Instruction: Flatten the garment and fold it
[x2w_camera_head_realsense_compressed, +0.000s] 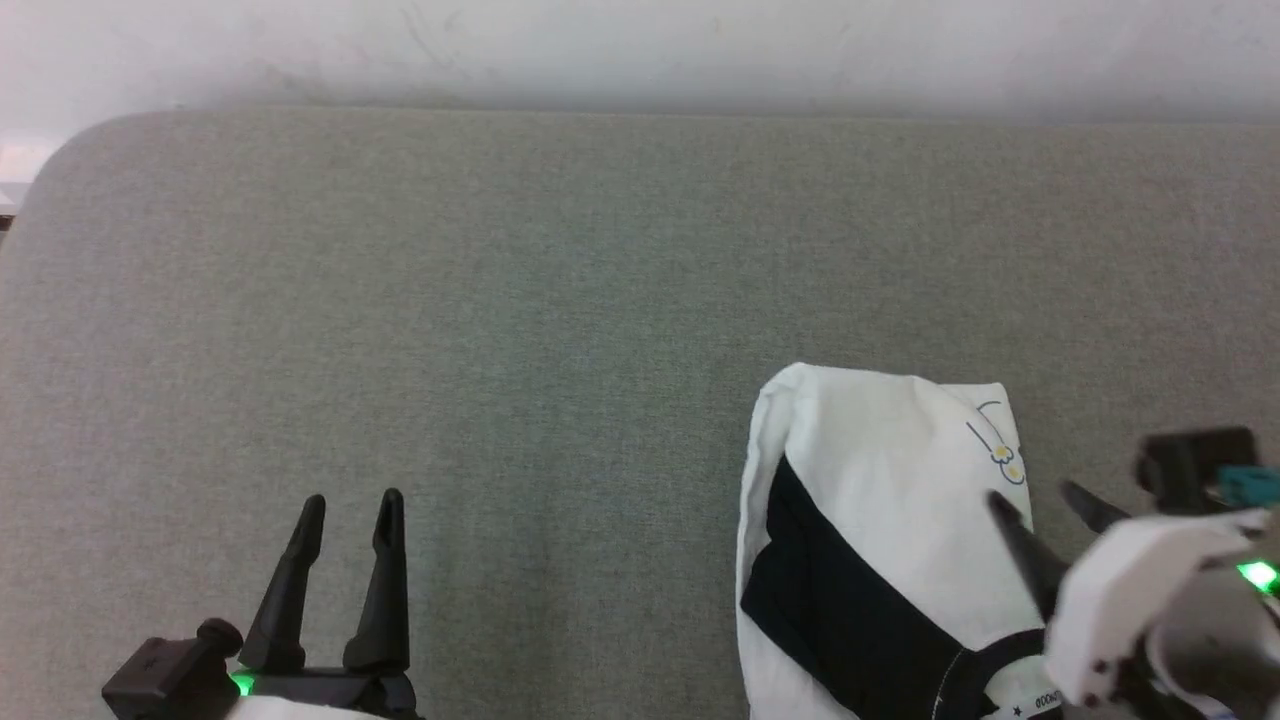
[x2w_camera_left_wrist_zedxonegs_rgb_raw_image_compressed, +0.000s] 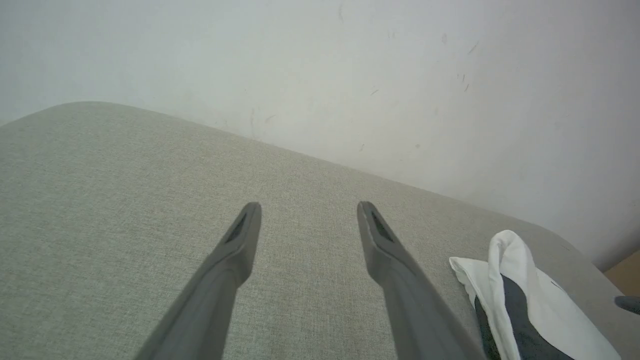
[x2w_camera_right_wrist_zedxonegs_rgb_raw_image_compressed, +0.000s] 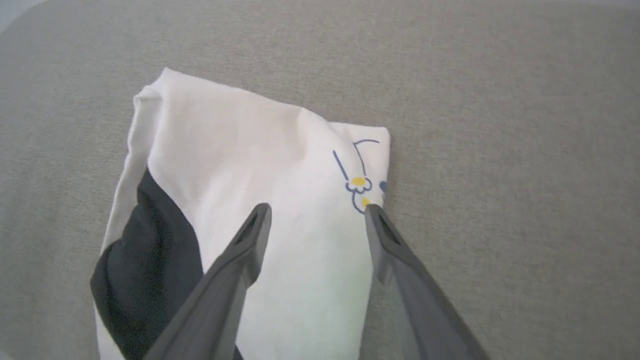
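Observation:
The garment lies folded into a narrow bundle on the grey cloth surface at the lower right, white on top with a black sleeve band and a small yellow-and-blue print near its right edge. My right gripper hovers over the bundle's right side, open, nothing between its fingers. In the right wrist view the garment lies under that open gripper, the print just beside one fingertip. My left gripper stands open at the lower left, well away from the cloth. The left wrist view shows the left gripper open and the garment at the right.
The grey padded surface stretches wide to the left and beyond the bundle. A pale wall runs along its far edge. The surface's rounded corner sits at the upper left.

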